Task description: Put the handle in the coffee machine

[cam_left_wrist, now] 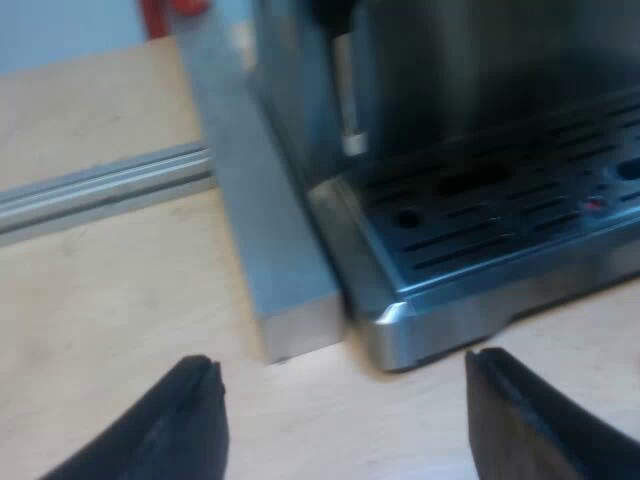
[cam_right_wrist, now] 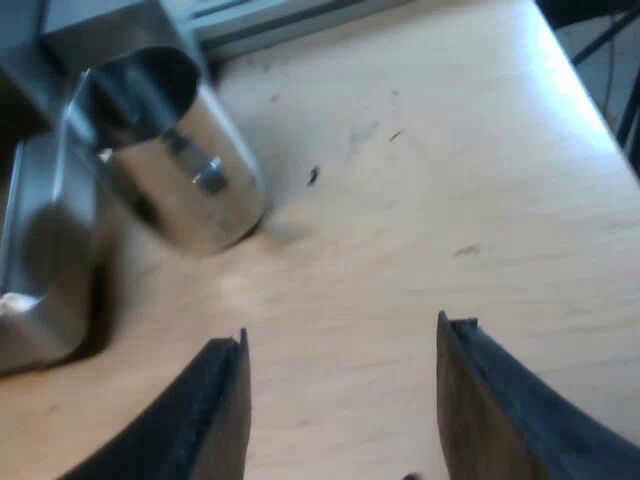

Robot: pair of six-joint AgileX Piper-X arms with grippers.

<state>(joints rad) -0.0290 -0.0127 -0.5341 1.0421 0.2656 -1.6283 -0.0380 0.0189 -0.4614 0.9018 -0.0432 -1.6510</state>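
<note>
The handle is what we're after, and neither of our grippers has it. The nearest hint is a red scrap (cam_left_wrist: 176, 8) beyond the grey metal block (cam_left_wrist: 275, 250) that stands against the espresso machine (cam_left_wrist: 480, 120). It may be the handle's red end, but we cannot tell from here.

In the left wrist view our left gripper (cam_left_wrist: 345, 425) hangs low over the wooden table (cam_left_wrist: 110, 300), jaws wide apart with nothing between them. It faces the corner of the machine's drip tray (cam_left_wrist: 500, 235), and a metal rail (cam_left_wrist: 100, 185) runs across the table beyond.

In the right wrist view our right gripper (cam_right_wrist: 340, 400) is also spread open and empty above the tabletop. A shiny metal jug (cam_right_wrist: 185, 165) sits ahead of it, close against a steel body we take for the machine's side.

By our reading we're at the very start, with the pick-up not yet begun. The next move calls for one arm to swing toward that red scrap and confirm what it is. Then the fingers must straddle the dark handle and close firmly. Only after that comes the carry to the machine's front above the tray, level, with a twist to lock. The block and the jug crowd the machine, so the approach wants care.
</note>
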